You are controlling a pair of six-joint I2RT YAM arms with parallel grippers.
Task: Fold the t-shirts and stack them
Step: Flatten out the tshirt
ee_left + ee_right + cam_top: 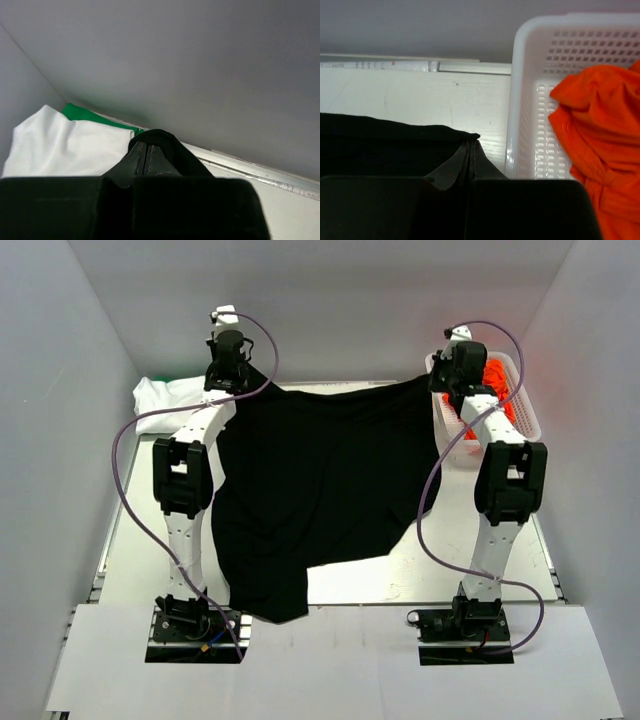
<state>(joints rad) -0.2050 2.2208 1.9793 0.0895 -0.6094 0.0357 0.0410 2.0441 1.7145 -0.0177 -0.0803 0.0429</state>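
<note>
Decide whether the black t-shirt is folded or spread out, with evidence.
Spread out. The black t-shirt covers much of the table as one open sheet, its far edge pinched by the shut left gripper and right gripper.

Robot lab cell. Plain grey walls (330,310) box in a white table (360,585); two arm bases (190,625) bolted at its near edge, purple cables (114,462) looping.

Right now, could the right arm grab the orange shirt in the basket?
Probably not yet. The right gripper is shut on a corner of the black shirt, so it is busy. The orange shirt lies close by, uncovered in the white basket.
</note>
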